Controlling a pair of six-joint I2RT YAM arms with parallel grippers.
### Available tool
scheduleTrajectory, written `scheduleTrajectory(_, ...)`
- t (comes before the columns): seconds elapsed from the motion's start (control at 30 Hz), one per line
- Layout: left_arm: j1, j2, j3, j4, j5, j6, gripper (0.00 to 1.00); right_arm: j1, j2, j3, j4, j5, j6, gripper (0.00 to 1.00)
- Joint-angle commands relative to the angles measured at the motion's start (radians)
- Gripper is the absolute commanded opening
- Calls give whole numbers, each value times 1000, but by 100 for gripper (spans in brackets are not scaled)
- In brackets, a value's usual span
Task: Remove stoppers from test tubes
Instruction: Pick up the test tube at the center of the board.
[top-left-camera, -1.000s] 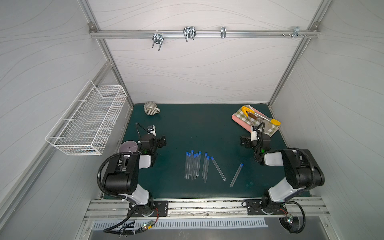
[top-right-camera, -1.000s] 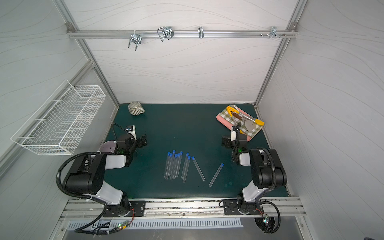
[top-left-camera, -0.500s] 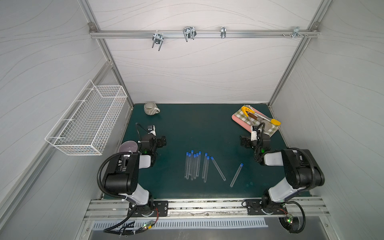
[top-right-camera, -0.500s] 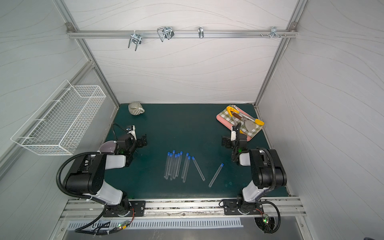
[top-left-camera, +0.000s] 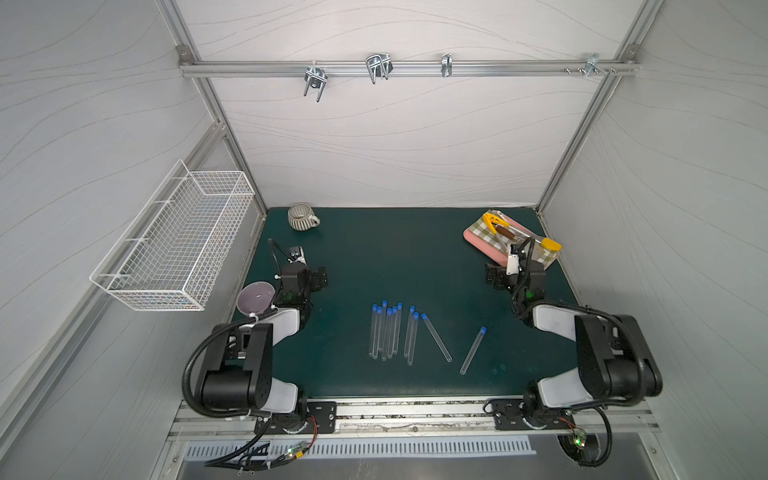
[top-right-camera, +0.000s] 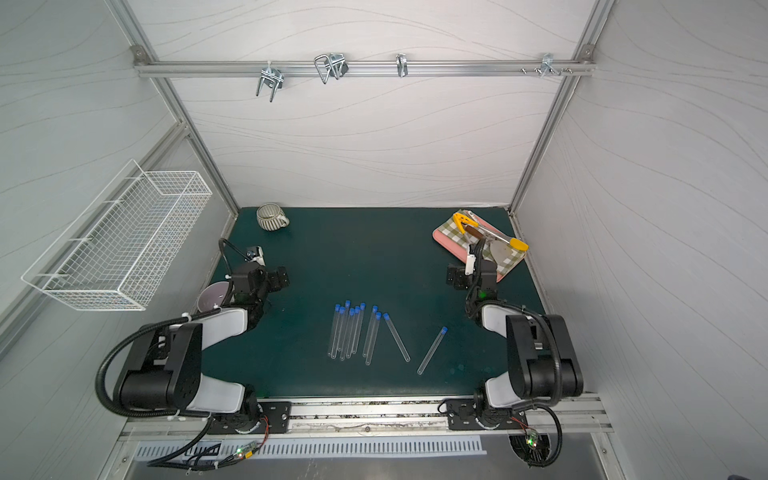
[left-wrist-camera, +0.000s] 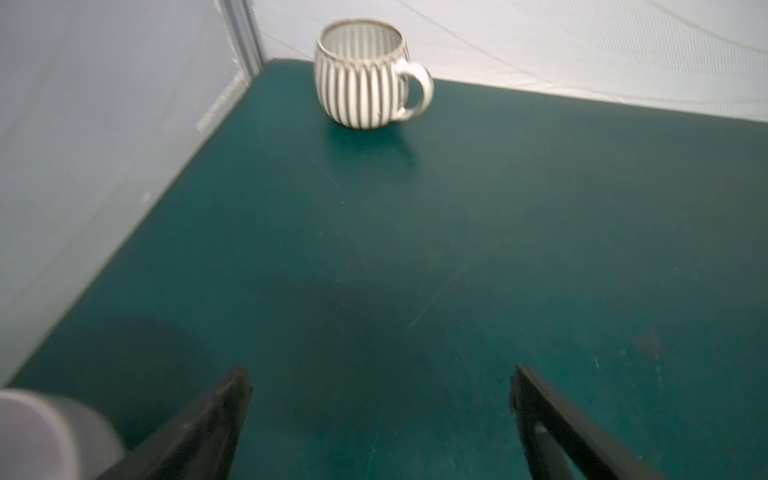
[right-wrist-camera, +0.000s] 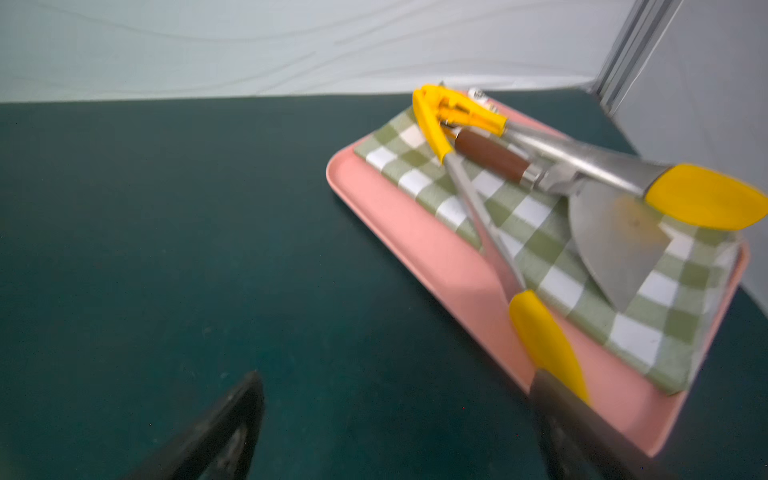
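- Left gripper (left-wrist-camera: 381, 370): jaws spread wide, nothing between them, only bare green mat (top-left-camera: 374, 257) below. In both top views it sits over the mat's left edge.
- Right gripper (right-wrist-camera: 395, 376): likewise released and empty, over the mat's right side. One finger overlaps the rim of the pink tray (right-wrist-camera: 415, 249) in the wrist view; contact cannot be told.
- Test tubes (top-left-camera: 387, 334): lying flat at mid-mat, toward its near edge, well apart from both grippers. Most lie side by side in a tight bundle. One splayed tube (top-left-camera: 436, 337) angles off the bundle's right, and a lone tube (top-left-camera: 473, 351) lies further right, clear of the rest.
- Stoppers (top-left-camera: 374, 308): blue, each seated in a tube mouth, all at the ends facing the mat's far edge. None removed yet.
- Handling judgement: tubes look light, rigid, smooth and round, so likely to roll or skid if nudged, and possibly brittle if squeezed hard. Stoppers are tiny, offering little purchase.
- Suggested hold: one gripper across mid-barrel, gently; the other on the stopper's flange, pulling along the tube axis. The lone tube offers the cleanest access.
- Periphery: striped mug (left-wrist-camera: 359, 79) at the mat's far-left corner, not involved.
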Motion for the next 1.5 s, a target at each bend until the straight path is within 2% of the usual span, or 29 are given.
scheduleTrajectory(0.0, -56, -112, 121, -234, -139, -58, 100, 73, -63, 100, -245, 67, -6, 99)
scheduleTrajectory(0.1, -95, -176, 287, -566, -156, -242, 100, 114, -63, 237, -487, 77, 33, 99)
scheduleTrajectory(0.17, -114, -186, 405, -767, -100, -302, 100, 123, -60, 294, -572, -11, 73, 99)
scheduleTrajectory(0.23, -121, -192, 478, -919, 10, -309, 100, 130, -55, 320, -628, -119, 126, 99)
scheduleTrajectory(0.3, -122, -218, 499, -989, 92, -302, 100, 146, -56, 326, -673, -181, 149, 99)
scheduleTrajectory(0.4, -127, -283, 489, -1080, 143, -294, 100, 174, -80, 314, -713, -245, 157, 99)
scheduleTrajectory(0.47, -129, -317, 490, -1159, 174, -292, 99, 186, -102, 315, -741, -261, 146, 99)
scheduleTrajectory(0.53, -131, -345, 497, -1238, 260, -257, 98, 189, -131, 317, -769, -278, 141, 99)
scheduleTrajectory(0.7, -157, -374, 494, -1391, 307, -241, 90, 206, -196, 298, -817, -335, 133, 99)
scheduleTrajectory(1.03, -328, -284, 405, -1383, 187, -250, 89, 220, -336, 200, -920, -456, 132, 99)
scheduleTrajectory(1.2, -344, -238, 358, -1345, 193, -258, 86, 221, -390, 172, -951, -500, 146, 99)
scheduleTrajectory(1.37, -386, -207, 365, -1358, 132, -277, 85, 232, -426, 155, -963, -522, 151, 99)
scheduleTrajectory(1.47, -396, -180, 361, -1344, 151, -286, 83, 243, -425, 156, -967, -530, 154, 99)
